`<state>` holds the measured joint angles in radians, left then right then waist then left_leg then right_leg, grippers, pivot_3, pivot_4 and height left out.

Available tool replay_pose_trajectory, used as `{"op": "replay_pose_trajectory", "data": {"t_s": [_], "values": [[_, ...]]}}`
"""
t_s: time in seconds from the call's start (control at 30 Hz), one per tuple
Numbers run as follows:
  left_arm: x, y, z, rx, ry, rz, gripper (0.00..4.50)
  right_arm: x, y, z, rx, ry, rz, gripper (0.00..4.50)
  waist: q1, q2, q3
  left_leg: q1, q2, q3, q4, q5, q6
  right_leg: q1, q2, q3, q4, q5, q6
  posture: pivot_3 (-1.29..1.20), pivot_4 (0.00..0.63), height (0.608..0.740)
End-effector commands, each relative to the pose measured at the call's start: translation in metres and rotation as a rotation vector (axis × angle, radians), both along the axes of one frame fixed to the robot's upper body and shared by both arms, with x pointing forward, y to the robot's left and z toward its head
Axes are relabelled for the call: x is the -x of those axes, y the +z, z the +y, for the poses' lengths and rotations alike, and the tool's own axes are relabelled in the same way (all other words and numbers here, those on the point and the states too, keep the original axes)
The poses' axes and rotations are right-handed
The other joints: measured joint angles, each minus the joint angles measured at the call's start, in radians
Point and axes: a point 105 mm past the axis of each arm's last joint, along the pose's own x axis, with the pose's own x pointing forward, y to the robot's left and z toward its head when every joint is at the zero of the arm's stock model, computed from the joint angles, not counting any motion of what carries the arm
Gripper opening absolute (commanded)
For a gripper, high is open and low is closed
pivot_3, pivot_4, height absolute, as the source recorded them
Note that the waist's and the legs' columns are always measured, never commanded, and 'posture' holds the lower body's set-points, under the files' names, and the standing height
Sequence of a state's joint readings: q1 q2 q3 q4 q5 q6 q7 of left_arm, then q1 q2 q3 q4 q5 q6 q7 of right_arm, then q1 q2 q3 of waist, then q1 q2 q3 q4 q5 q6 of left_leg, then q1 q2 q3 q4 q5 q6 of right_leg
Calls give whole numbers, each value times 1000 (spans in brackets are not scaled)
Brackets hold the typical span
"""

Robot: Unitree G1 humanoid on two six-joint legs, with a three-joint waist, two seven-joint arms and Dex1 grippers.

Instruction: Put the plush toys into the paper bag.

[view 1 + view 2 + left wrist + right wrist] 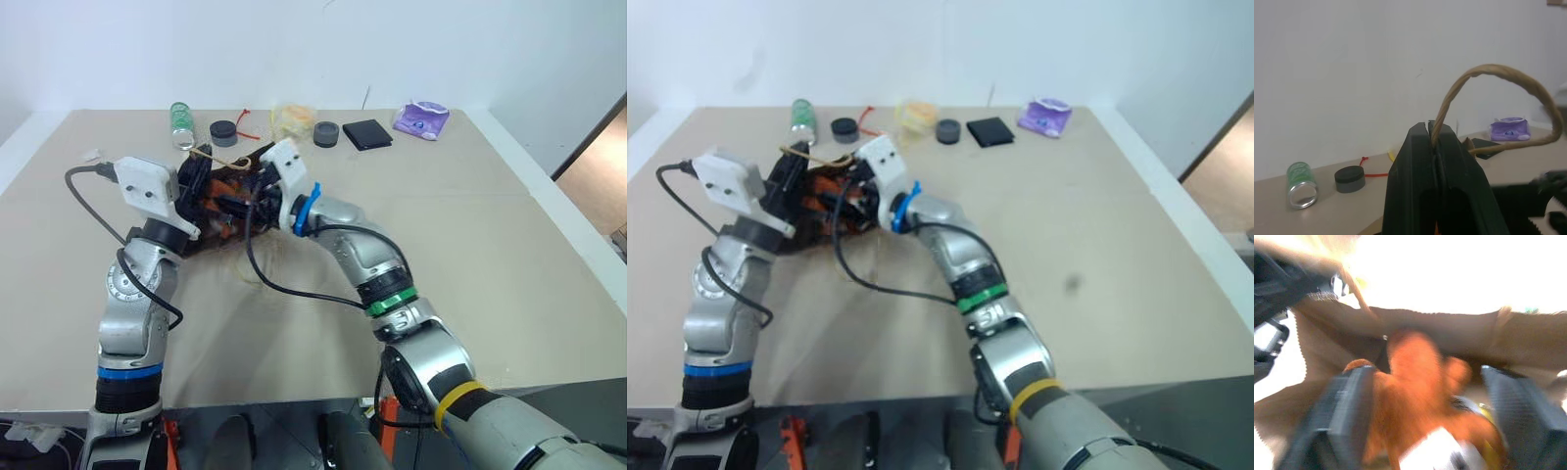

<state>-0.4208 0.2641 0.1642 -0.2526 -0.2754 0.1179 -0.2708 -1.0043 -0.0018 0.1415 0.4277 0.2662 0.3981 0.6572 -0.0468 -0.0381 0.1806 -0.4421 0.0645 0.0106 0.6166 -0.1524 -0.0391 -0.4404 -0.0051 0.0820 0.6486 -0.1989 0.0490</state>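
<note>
- Where your two arms meet over the beige table (470,245), the left end effector (1434,134) is clamped tight on a tan twisted-cord handle (1498,73) of the plain brown kraft paper bag (1449,333), and the cord loops up and away from its black fingers (1415,161).
- Seen from the right wrist, your right end effector (1425,396) stands with its two dark fingers (1347,416) spread wide, one on each side of the orange-brown plush monkey; the monkey sits between them at the bag's mouth, and you cannot tell from the blur whether either finger touches it.
- A scrap of white and yellow (1469,450) shows just below the monkey, too blurred for you to make out any characters on it.
- From the head views, the bag lies between the two wrists as a dark brown bundle (230,201), near the far left part of the table.
- Along the far edge of the table you have a green-patterned clear bottle lying on its side (182,122), two dark grey round discs (223,131) (326,133), a red tie (242,122), a small yellowish clear plastic bag (292,119), a flat black square (367,134) and a purple packet (421,119).
- No print on the bottle or the purple packet is legible.
</note>
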Motion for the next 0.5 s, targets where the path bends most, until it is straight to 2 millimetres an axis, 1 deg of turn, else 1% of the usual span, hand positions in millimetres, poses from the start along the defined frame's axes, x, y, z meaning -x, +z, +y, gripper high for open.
{"op": "replay_pose_trajectory", "data": {"t_s": [0.03,0.27,0.3,0.33,0.37,0.4,0.43,0.5], "values": [[4,15,2,2,4,-53,0,15,30,-11,-62,54,-76,4441,-1,0,0,0,0,0,0,0,0,0,0,0,0,0,0,0,150,740],[4,15,2,3,4,-53,0,17,30,-13,-58,55,-69,4441,-7,0,0,2,1,0,0,0,0,0,1,0,1,0,-1,0,150,740],[3,15,3,11,2,-48,0,32,27,-41,-26,91,-176,4441,-6,0,0,2,1,0,0,0,0,0,1,0,1,0,-1,0,150,740],[2,15,4,19,1,-43,0,44,17,-62,63,94,-292,4441,9,-1,-1,2,0,0,0,0,0,0,1,0,1,0,-1,0,150,740],[0,16,5,25,0,-39,0,54,0,-77,200,102,-411,4441,21,-1,-1,-1,0,-4,0,0,0,2,0,-3,-1,-1,0,0,150,740],[-1,16,6,28,-1,-37,0,62,-13,-85,299,119,-483,4441,27,-1,-1,-1,-2,-6,1,-1,-1,5,0,-3,-1,-7,2,0,150,740],[-2,16,7,33,0,-35,0,64,-22,-90,352,109,-544,4441,27,-1,-1,-1,-5,-6,1,-2,-3,6,-3,-1,-1,-9,3,0,150,740],[-3,17,9,42,1,-32,0,64,-29,-96,395,84,-640,4441,19,-1,0,-2,-7,-1,1,-2,-4,4,-4,4,-2,-9,5,0,150,740]]}}
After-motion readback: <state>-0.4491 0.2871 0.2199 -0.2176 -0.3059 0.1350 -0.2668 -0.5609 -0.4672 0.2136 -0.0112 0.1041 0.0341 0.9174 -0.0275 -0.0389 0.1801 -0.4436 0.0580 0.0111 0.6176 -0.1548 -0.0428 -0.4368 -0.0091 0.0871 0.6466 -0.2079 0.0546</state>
